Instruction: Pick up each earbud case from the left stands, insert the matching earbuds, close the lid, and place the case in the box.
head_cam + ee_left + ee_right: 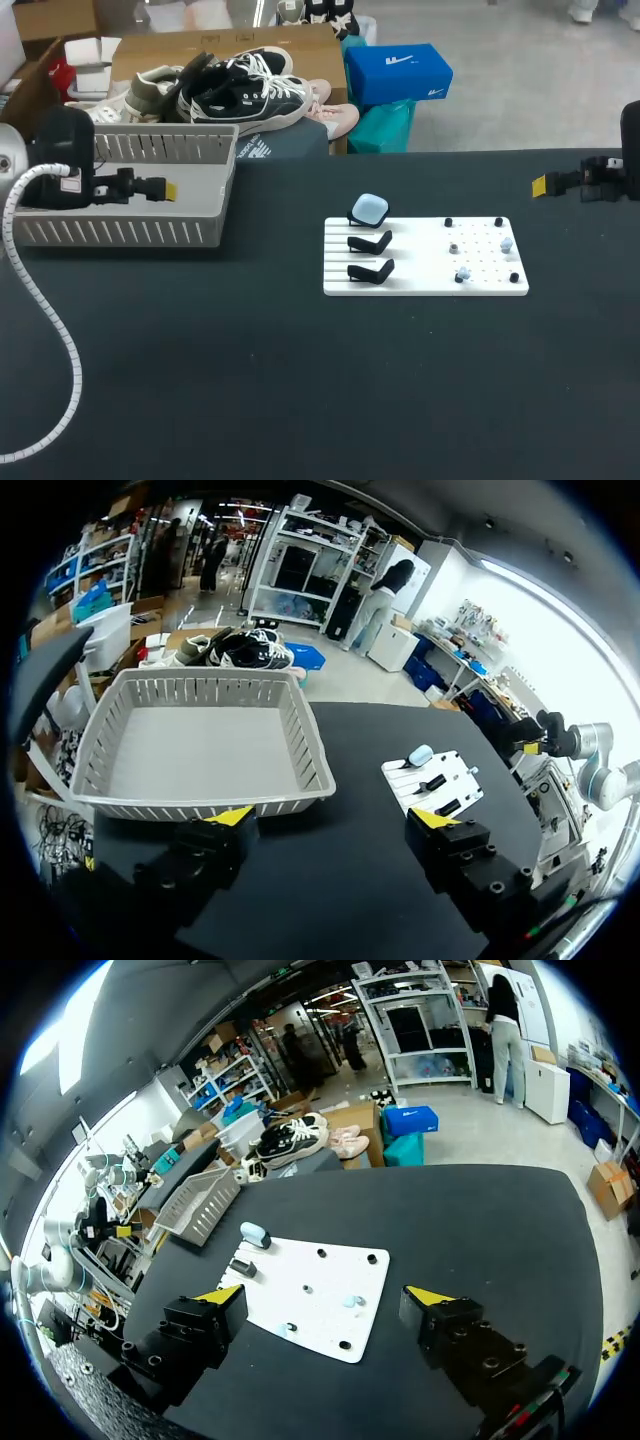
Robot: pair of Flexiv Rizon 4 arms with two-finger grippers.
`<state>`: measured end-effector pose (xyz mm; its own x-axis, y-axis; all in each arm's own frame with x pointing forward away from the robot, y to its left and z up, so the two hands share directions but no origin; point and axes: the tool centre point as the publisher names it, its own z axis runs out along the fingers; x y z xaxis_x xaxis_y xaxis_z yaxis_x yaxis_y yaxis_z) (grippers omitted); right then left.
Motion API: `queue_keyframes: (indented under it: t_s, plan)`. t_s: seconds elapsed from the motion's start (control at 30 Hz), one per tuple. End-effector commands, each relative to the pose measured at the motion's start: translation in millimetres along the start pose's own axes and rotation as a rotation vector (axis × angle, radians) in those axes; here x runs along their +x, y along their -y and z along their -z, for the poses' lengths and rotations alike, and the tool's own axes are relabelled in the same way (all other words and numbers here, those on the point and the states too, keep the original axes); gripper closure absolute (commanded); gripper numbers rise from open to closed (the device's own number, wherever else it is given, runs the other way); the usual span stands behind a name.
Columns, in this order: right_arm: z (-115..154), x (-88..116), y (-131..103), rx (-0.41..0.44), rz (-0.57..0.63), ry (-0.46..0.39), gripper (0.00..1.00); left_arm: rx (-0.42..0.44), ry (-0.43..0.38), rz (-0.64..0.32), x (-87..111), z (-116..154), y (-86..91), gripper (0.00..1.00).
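**Status: both arms out at the sides, case on its stand**

Matte black tabletop [300, 400]: flat, uniformly dark, and it carries everything listed here.

Grey slatted plastic basket [120, 232]: rear left of the tabletop, well apart from the other items.

Flat white rectangular board [420, 280]: lies near the middle, slightly right, with its long side running left to right.

Left gripper [168, 188]: overlaps the basket in head view, yellow tips pointing toward the board. The left wrist view puts the basket just ahead of it, with the board further off to one side. Fingers are spread wide and grip nothing.

Right gripper [540, 184]: at the far right edge of the tabletop, well apart from the board, tips pointing left. The right wrist view shows the board ahead of it. Fingers are also spread wide and grip nothing.

White ribbed hose [50, 330]: runs off the left arm and curves down across the left side of the tabletop.

Rounded pale-blue earbud case [369, 209]: sits on the rearmost of three stands at the board's left end. I can't tell the lid state from here.

Two black bent stands [370, 243]: in a column in front of the case, on the same board.

Small pale-blue earbuds [506, 244]: two of them on the right half of the board, apart from each other, with a greyish piece to their left.

Black round pegs [448, 222]: dotted around that same right half.
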<state>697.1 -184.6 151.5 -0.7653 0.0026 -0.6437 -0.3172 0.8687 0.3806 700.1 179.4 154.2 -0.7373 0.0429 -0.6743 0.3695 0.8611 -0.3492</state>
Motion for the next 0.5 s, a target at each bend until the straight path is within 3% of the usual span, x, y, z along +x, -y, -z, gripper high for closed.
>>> queue_keyframes:
  t_s: [0.03,0.07,0.13,0.2,0.33,0.5]
  plan:
    - [-1.2,-0.4,1.4,-0.004,0.001,0.000,0.00,0.040,0.008,-0.054,-7.2,-6.3,-2.5,0.00]
    - [-1.2,-0.4,1.4,-0.004,0.001,0.000,0.00,0.059,0.009,-0.083,-9.7,-7.9,-2.7,0.00]
    - [-1.2,-0.4,1.4,-0.004,0.001,0.000,0.00,0.176,0.014,-0.165,-18.7,-9.7,-0.4,0.00]
    - [-1.2,-0.4,1.4,-0.004,0.001,0.000,0.00,0.182,0.022,-0.237,-27.2,-12.2,2.0,0.00]
    - [-1.2,-0.4,1.4,-0.004,0.001,0.000,0.00,0.274,0.012,-0.450,-48.0,-18.8,12.9,0.00]
    - [-1.2,-0.4,1.4,-0.004,0.001,0.000,0.00,0.381,-0.024,-0.603,-62.3,-34.1,27.5,0.00]
